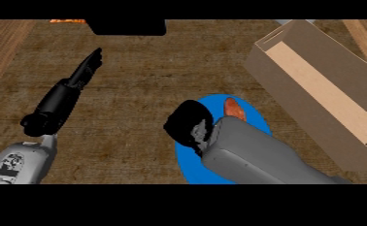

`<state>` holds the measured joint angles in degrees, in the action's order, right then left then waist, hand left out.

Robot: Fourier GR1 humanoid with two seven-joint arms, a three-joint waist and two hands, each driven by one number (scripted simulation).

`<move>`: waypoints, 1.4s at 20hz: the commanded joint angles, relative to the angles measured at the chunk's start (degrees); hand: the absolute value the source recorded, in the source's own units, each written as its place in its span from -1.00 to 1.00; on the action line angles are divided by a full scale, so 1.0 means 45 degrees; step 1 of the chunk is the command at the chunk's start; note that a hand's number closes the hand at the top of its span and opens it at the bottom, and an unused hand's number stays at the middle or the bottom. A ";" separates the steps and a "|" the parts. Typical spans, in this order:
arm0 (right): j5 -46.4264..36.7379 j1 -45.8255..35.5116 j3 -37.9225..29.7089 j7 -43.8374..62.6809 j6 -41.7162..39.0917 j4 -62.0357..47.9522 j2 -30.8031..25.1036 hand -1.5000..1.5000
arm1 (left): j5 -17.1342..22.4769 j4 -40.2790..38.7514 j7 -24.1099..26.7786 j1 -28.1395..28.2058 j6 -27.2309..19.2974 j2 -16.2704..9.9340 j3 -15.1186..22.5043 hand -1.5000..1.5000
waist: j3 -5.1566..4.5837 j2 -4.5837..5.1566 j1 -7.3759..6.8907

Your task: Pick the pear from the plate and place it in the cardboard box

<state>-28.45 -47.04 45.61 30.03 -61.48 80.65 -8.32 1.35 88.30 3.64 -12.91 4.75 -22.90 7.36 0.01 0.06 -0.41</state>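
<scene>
On the blue plate (251,111), beside the cardboard box (315,82), the small pear (234,107) looks light, smooth and easily bruised, best cradled round its belly; right hand (188,123) hovers alongside, grip unclear, while left hand (84,72) rests straight-fingered, empty.

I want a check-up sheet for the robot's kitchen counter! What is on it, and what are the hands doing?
Surface: brown wood-grain counter.
Job's things: blue plate near the middle; orange-brown pear on it, partly hidden by the right forearm; open cardboard box to the plate's right, nothing seen inside.
Clutter: black object at the far edge, with something orange beside it, too cut off to name.
Hands: left hand open, fingers straight, away from the plate; right hand over the plate beside the pear, fingers not readable.
Cables: nothing seen.
Surroundings: lighter wood seen beyond the counter.
</scene>
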 commanded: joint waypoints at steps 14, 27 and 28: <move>-0.3341 0.0310 0.0089 -0.2755 0.0374 -0.1799 0.0021 -1.00 | -0.0411 -0.0888 0.0276 -0.0589 0.1232 0.0498 -0.1081 0.00 | -0.0004 0.0014 0.0029; -0.5317 0.1667 0.1301 -0.6771 0.3452 -0.2381 -0.0604 1.00 | -0.1387 -0.0091 0.0265 -0.0072 0.0994 0.1258 -0.0924 0.00 | 0.0002 0.0022 -0.0037; -0.5272 0.1106 0.0776 -0.7063 0.3021 -0.2168 -0.0643 1.00 | -0.1378 -0.0155 -0.0027 -0.0053 0.1067 0.1325 -0.0914 0.00 | 0.0000 0.0007 -0.0011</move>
<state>-50.54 -41.37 48.42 3.91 -50.92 72.05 -11.53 -3.89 87.52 4.00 -13.33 9.54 -17.88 2.77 0.00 -0.14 -0.41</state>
